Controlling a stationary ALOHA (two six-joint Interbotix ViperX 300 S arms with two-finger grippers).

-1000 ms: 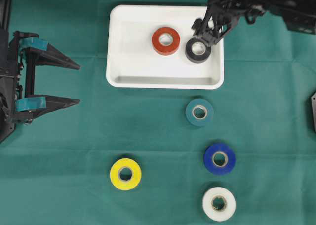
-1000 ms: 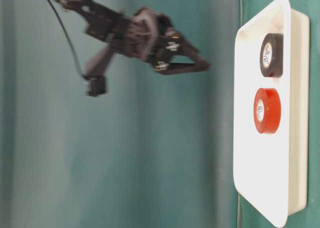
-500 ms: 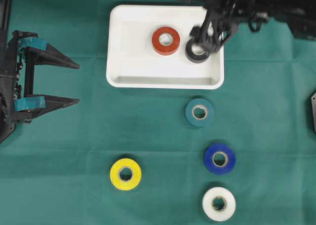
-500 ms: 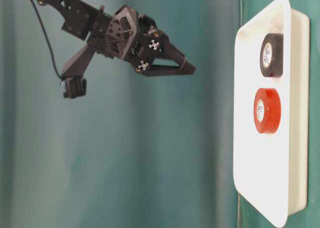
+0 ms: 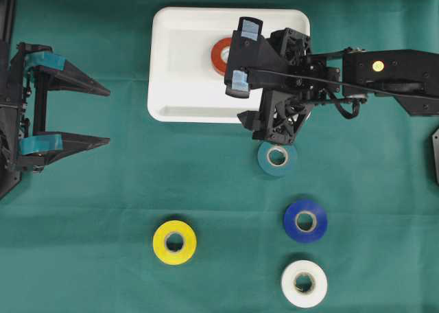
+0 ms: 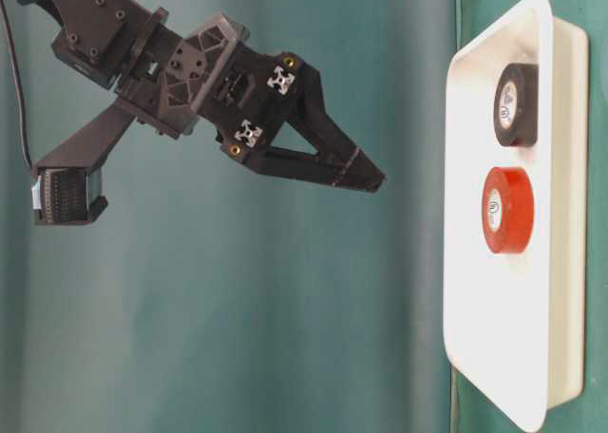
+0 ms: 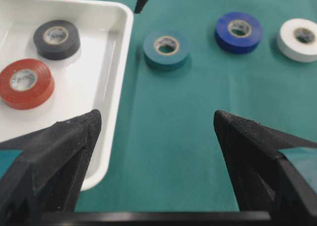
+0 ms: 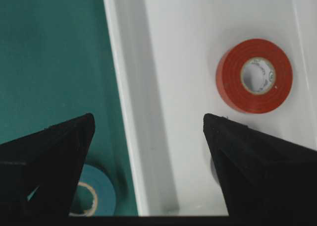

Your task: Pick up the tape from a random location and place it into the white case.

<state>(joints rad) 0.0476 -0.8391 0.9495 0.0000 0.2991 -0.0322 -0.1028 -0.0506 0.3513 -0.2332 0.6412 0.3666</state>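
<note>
White case [image 5: 180,66] seen lying flat on the green-covered table [image 5: 103,189] toward the far middle of the overhead view, a red tape roll [image 5: 221,52] and a black tape roll [image 7: 56,38] both resting inside it, apart from each other; black roll hidden under the arm in the overhead view, plainly shown in the table-level and left wrist views. Four more rolls left out on the cloth: a teal tape roll [image 5: 277,156] just beyond the near rim of the case, a blue tape roll [image 5: 305,220] nearer still, a white tape roll [image 5: 304,283] at the near edge, and a yellow tape roll [image 5: 174,241] well to the left of those. Right gripper [image 5: 250,90] reached in from the right, held above the right part of the case and its near rim, raised clear of the tray as shown from table level, jaws spread wide and holding nothing; through its own camera, the red roll visible beyond the right finger and the teal roll by the lower left finger. Left gripper [image 5: 103,115] parked at the left edge of the table, well apart from every roll, jaws likewise spread wide and empty, pointed toward the case and the loose rolls.
</note>
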